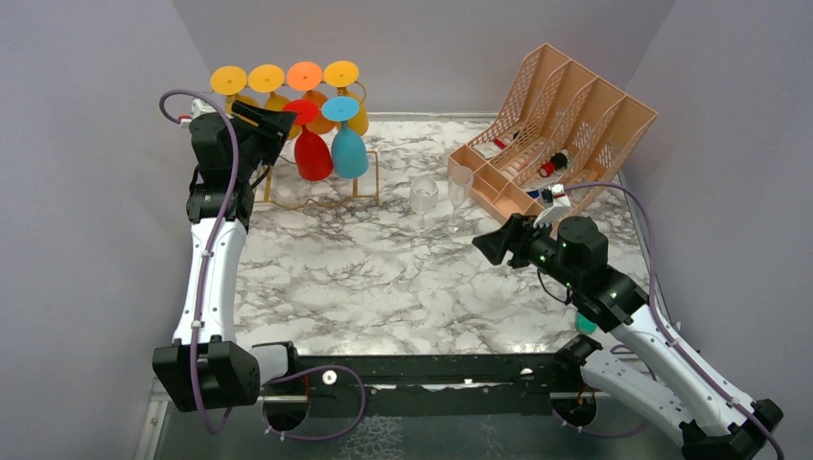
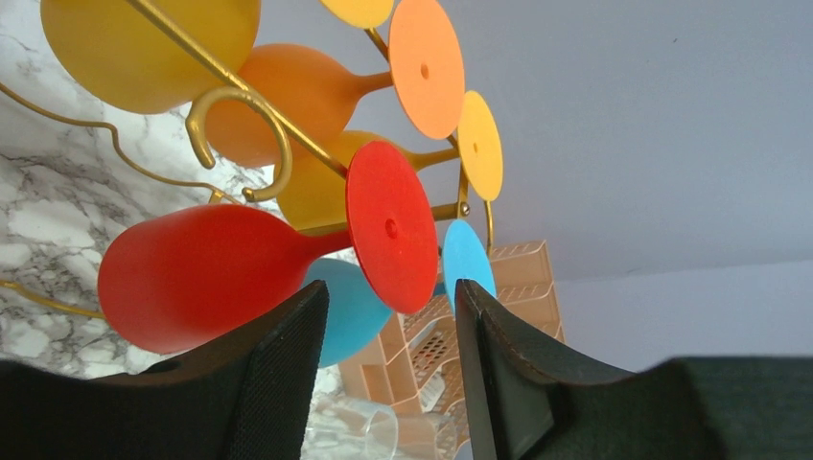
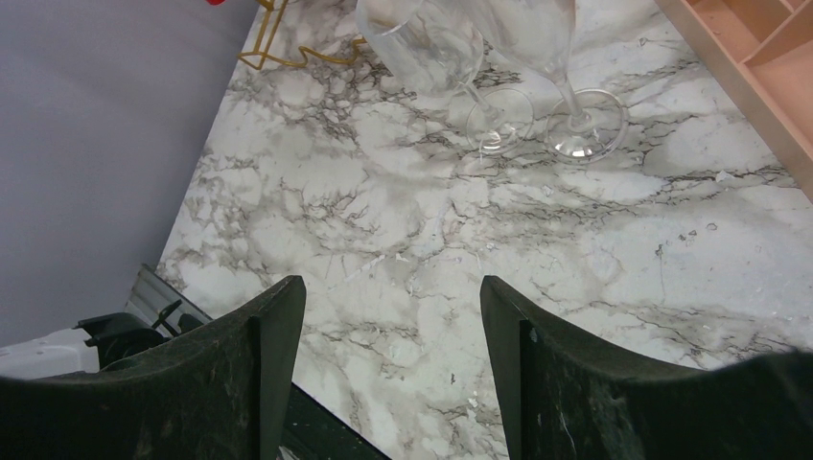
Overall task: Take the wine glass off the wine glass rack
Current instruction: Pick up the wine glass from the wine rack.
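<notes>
Left jaws parted at red wine glass [image 2: 201,273] on rack [image 2: 240,84], right jaws wide

The left arm [image 1: 206,278] and right arm [image 1: 671,359] each have white link shells between chunky black joint housings, with 1 purple cable [image 1: 182,93] looping along each. Small green lights glow on the right arm's black wrist. The fingers [image 2: 278,383] are black, broad and finely textured inside.

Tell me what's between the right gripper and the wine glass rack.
Two clear glasses stand upright on the marble between right gripper and wine glass rack; right wrist view shows it.
</notes>
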